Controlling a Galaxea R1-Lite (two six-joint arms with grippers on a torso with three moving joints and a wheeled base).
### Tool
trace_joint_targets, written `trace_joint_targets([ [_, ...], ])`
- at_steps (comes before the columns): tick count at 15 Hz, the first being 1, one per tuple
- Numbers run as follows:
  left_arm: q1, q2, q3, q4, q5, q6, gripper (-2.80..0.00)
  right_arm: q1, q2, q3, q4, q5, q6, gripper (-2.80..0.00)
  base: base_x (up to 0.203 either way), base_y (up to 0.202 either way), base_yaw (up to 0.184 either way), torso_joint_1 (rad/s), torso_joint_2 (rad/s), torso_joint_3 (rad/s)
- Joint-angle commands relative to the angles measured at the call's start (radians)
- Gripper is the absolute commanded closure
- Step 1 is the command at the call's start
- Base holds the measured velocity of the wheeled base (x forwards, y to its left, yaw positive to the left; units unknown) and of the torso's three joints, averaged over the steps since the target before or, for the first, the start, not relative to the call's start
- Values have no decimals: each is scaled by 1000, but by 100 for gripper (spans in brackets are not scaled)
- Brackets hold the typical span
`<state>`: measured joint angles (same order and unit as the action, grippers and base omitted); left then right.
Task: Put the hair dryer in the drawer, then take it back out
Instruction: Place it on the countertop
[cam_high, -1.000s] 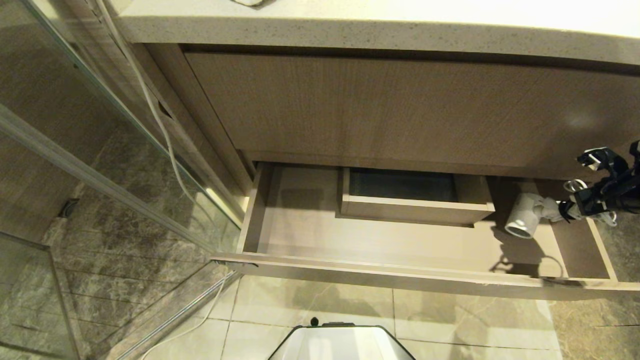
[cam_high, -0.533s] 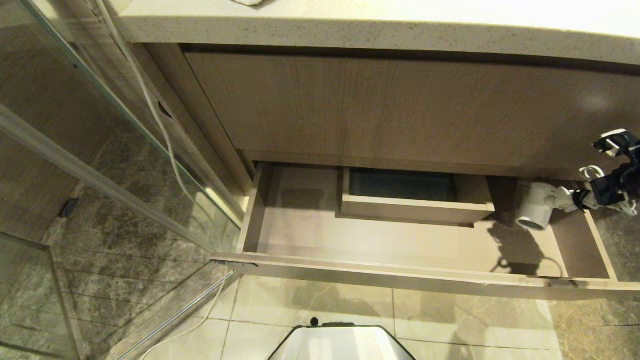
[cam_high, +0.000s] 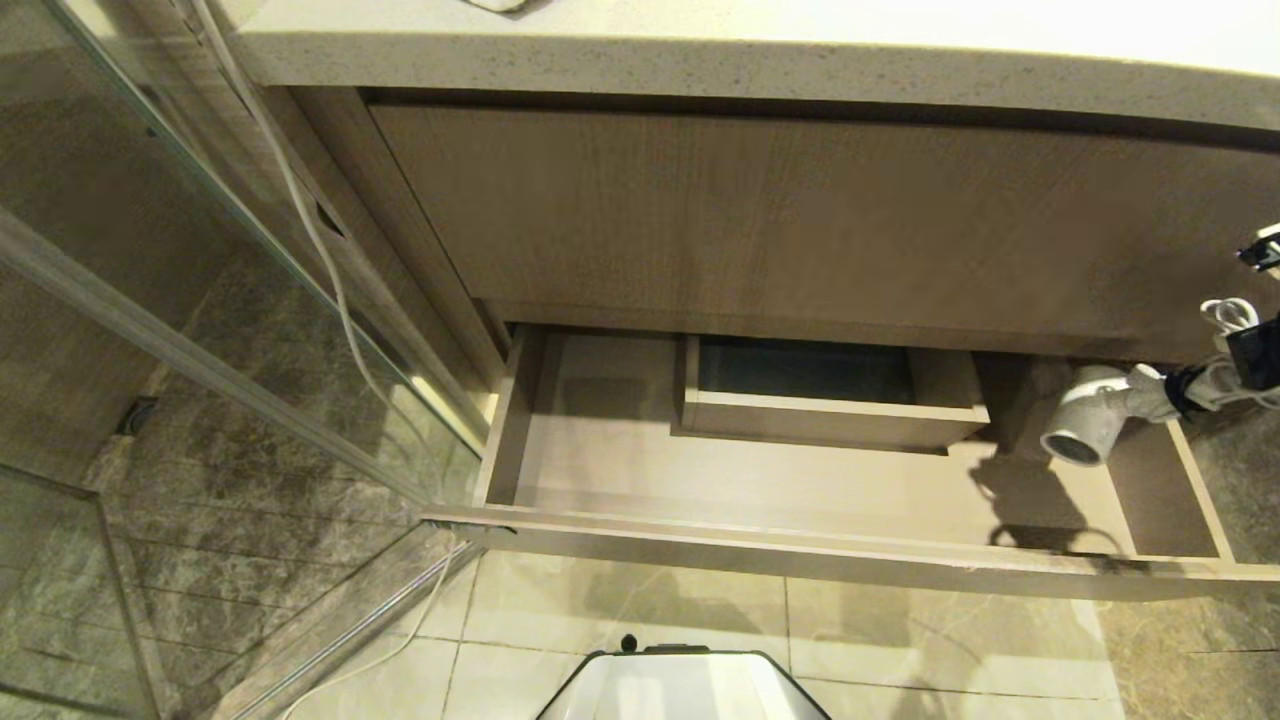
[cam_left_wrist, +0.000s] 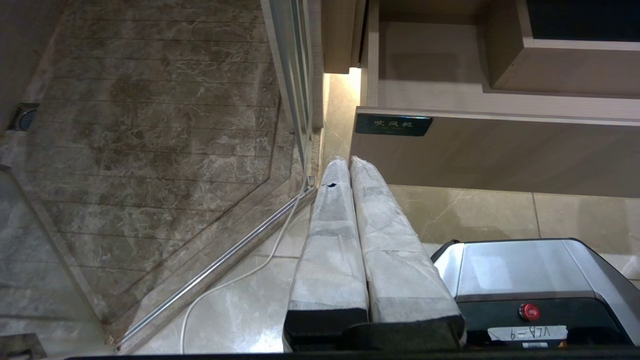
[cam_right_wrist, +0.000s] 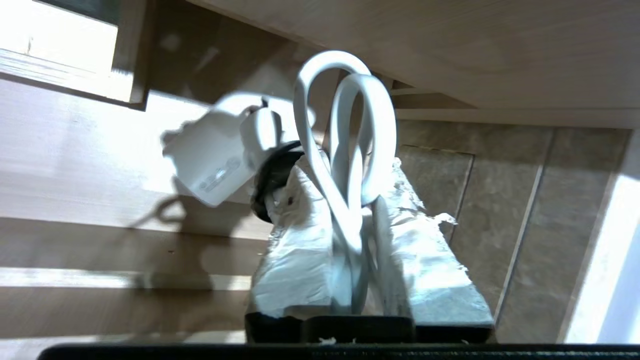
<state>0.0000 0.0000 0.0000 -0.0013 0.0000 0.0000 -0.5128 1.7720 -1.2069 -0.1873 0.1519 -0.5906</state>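
Head view: hair dryer (cam_high: 1092, 424) seemingly clamped in right gripper (cam_high: 1205, 385), over drawer (cam_high: 800, 555).

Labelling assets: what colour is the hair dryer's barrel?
White; the hair dryer shows best in the head view, over the open drawer.

R gripper (cam_right_wrist: 350, 210) clamped on hair dryer (cam_high: 1085, 425); L gripper (cam_left_wrist: 350, 172) closed, parked low.
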Motion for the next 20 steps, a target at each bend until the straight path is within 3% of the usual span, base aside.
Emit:
trace_joint_targets([
  [1, 0, 0, 1, 0, 0, 0, 0, 0, -61, 24, 2, 1, -3, 0, 0, 0, 0, 0, 0, 0],
  [12, 0, 0, 0, 0, 0, 0, 0, -2, -303, 106, 77, -2, 10, 0, 0, 0, 0, 0, 0, 0],
  [20, 0, -1, 1, 0, 0, 0, 0, -7, -565, 208, 81, -5, 76, 0, 0, 0, 0, 0, 0, 0],
])
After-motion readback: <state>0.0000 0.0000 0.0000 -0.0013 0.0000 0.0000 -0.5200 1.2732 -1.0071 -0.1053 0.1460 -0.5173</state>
